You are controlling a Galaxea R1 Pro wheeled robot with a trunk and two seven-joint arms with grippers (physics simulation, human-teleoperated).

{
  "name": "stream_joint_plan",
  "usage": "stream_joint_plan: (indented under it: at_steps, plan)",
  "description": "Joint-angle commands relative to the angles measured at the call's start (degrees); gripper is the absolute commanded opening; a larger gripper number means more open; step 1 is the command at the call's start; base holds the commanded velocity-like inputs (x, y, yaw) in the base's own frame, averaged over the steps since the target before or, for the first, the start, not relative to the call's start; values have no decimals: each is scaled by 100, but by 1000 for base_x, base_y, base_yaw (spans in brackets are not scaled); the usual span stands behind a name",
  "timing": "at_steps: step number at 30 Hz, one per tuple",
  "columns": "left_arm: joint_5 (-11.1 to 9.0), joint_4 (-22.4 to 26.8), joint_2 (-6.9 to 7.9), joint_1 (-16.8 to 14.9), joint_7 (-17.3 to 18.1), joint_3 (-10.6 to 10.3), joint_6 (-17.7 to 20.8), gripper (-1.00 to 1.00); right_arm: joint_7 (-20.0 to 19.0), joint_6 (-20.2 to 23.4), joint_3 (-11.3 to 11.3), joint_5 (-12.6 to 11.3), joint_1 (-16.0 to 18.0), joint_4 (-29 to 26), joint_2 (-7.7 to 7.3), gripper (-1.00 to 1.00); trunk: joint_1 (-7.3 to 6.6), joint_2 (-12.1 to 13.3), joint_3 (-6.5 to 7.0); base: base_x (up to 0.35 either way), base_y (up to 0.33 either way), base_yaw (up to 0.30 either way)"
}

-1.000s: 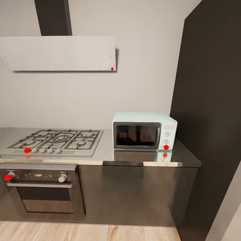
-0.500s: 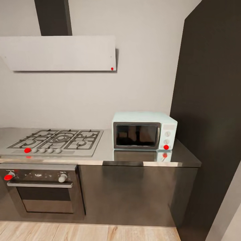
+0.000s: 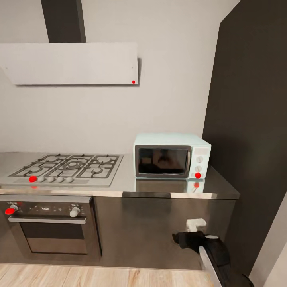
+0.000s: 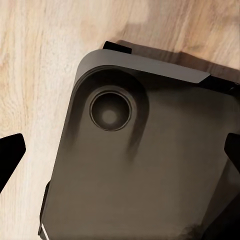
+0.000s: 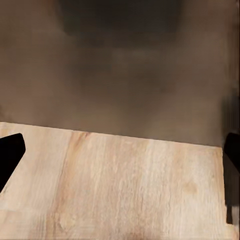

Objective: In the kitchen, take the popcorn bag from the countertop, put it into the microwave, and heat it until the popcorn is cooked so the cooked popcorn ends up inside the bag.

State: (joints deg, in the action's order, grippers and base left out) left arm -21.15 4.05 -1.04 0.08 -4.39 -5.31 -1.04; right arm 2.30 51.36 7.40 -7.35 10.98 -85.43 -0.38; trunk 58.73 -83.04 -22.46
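Observation:
The pale mint microwave [image 3: 171,155] stands on the grey countertop [image 3: 159,187] at its right end, with its dark glass door closed and a red light on its knob panel. The popcorn bag and the popcorn are out of view; the dark glass gives only dim reflections. My right gripper [image 3: 187,236] hangs low in front of the dark cabinet below the microwave. In the right wrist view its fingers [image 5: 10,152] stand wide apart and empty, facing the cabinet base and wood floor. My left gripper [image 4: 120,152] is open and empty above the robot's own dark base [image 4: 140,160].
A steel gas hob [image 3: 65,167] lies left of the microwave, with a black-and-steel oven [image 3: 50,225] under it and a white hood [image 3: 69,63] above. A tall dark cabinet [image 3: 251,131] walls off the right side. Pale wood floor [image 3: 99,277] runs along the cabinet fronts.
My right arm has come up into the head view at the lower right, in front of the cabinet. The microwave and the rest of the scene have not changed.

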Motion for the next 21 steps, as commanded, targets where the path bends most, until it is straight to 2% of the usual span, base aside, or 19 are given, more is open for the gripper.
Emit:
stream_joint_plan:
  at_steps: [1,2,5,10,12,15,17,21]
  plan:
    - [-47,8,-1,1,-27,-47,-10,100,21,535,-211,-53,603,-82,7,100,0,-4,-7,0,0,0]
    - [-47,8,-1,1,-27,-48,-10,100,19,864,-301,-59,929,-146,9,100,0,-4,-7,0,0,0]
    - [-47,8,-1,1,-27,-49,-10,100,21,864,-422,-62,1705,-279,13,100,0,-4,-7,0,0,0]
    - [-47,8,0,1,-27,-49,-10,100,28,864,-449,-54,2530,-304,-10,100,0,-4,-7,0,0,0]
    - [-47,8,4,1,-27,-49,-10,100,32,864,-563,-49,2881,-297,-20,100,0,-4,-7,0,0,0]
    - [-47,8,8,1,-27,-49,-10,100,58,864,-730,-44,3045,-262,39,100,0,-4,-7,0,0,0]
    - [-47,8,8,1,-27,-45,-10,100,79,480,-716,-71,3040,-152,33,100,0,-4,-7,0,0,0]
    - [-49,8,8,1,-27,-41,-6,100,88,-369,-713,-62,3011,500,30,100,0,-4,-7,0,0,0]
